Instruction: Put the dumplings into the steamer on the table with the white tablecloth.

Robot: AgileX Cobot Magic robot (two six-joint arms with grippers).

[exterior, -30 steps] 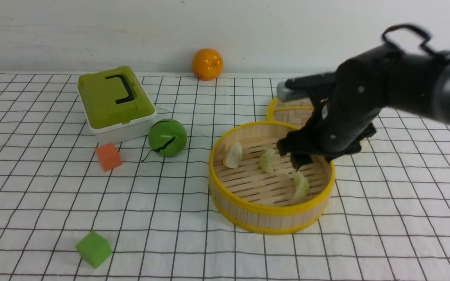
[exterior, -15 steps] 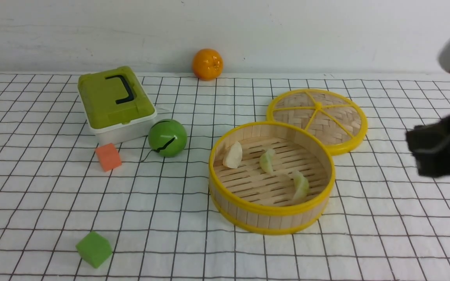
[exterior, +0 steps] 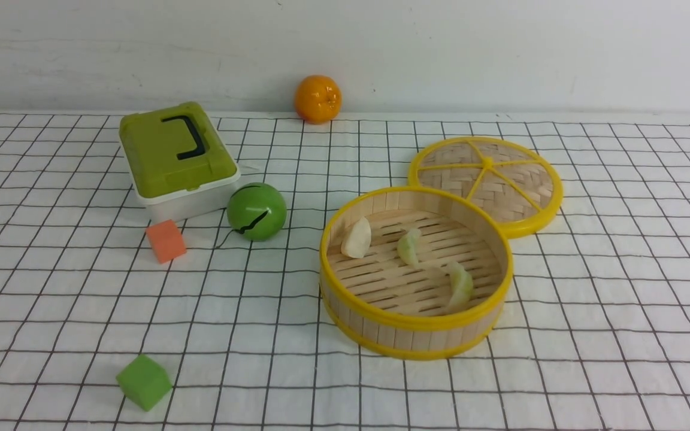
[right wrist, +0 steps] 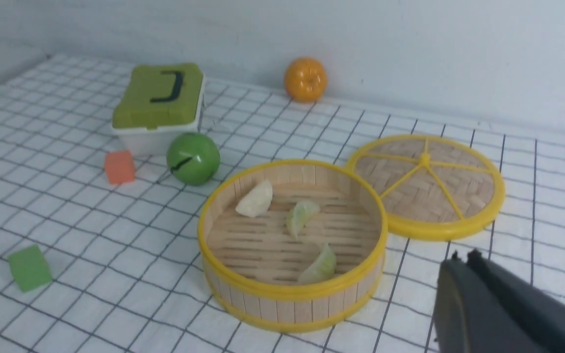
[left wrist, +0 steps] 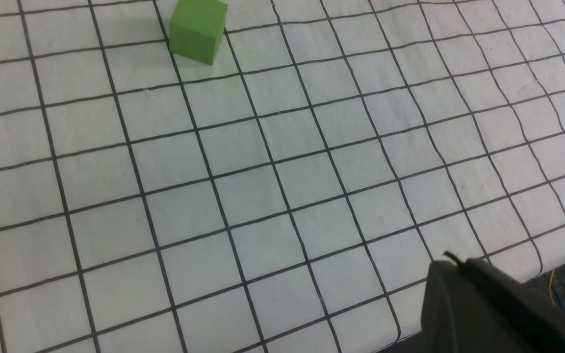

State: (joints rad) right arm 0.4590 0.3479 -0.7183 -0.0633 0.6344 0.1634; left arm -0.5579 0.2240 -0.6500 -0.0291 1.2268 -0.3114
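Toward the middle of the table [exterior: 231,335], a little right of centre, all three dumplings [exterior: 460,286] lay in the steamer [exterior: 417,323], on its slatted floor: one near the wall on the left, one around the middle, one close to the near right part of the wall. The placing looked finished, and both arms were out of the front view; the next move seemed to call for nothing more than resting clear of the basket. The left gripper [left wrist: 454,260] and the right gripper [right wrist: 464,257] each had their fingers pressed together, with nothing pinched between them.

The steamer stood open, its woven lid [exterior: 501,173] flat just beyond it, toward the far right corner. The green-lidded box [exterior: 171,155], toward the table's far left corner, was closed, so its contents could not be told.
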